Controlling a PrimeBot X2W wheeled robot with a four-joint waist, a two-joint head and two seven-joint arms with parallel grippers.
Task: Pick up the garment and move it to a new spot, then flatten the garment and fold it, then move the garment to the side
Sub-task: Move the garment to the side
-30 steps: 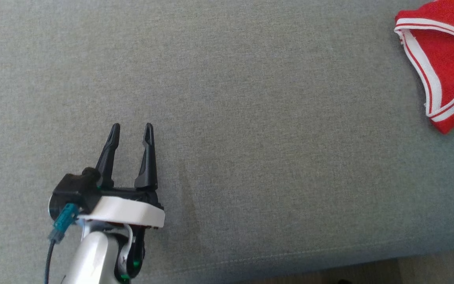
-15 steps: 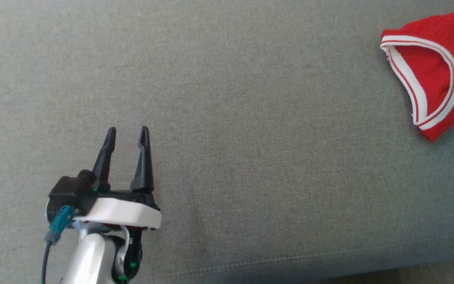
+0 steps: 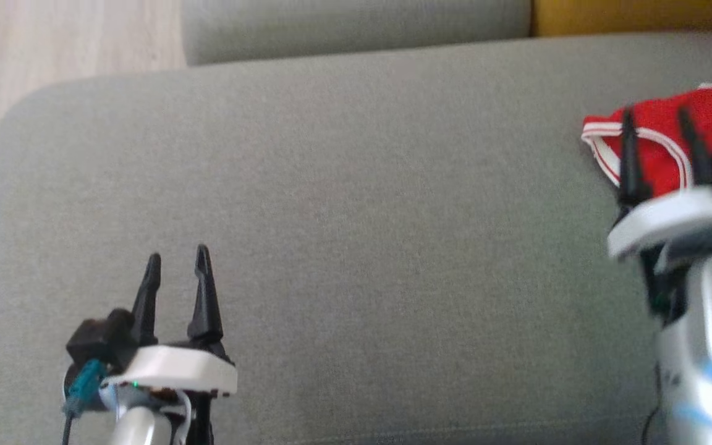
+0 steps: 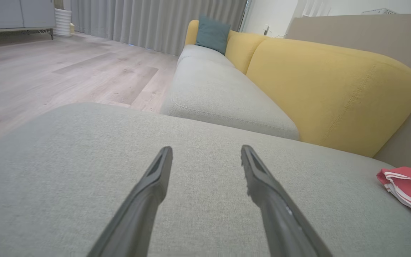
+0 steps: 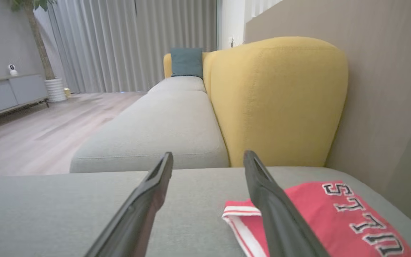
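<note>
The garment (image 3: 711,133) is a red jersey with white trim and lettering, lying folded at the far right of the grey sofa seat (image 3: 356,204). It also shows in the left wrist view, garment (image 4: 410,185), and in the right wrist view, garment (image 5: 334,217). My right gripper (image 3: 659,114) hovers open just in front of the garment's left edge, nothing between its fingers. My left gripper (image 3: 177,259) stands open over bare seat at the lower left, far from the garment. In the right wrist view one finger (image 5: 273,203) crosses over the jersey's trimmed corner.
A second grey seat cushion (image 4: 219,92) and a yellow backrest (image 4: 334,92) lie beyond the seat. A teal pillow (image 5: 187,61) rests at the sofa's far end. Wooden floor (image 3: 53,37) lies off the seat's rounded far-left corner.
The head camera has tilted up, so the sofa's far edge and floor now show. My right gripper has come into view beside the garment. The left gripper stays open.
</note>
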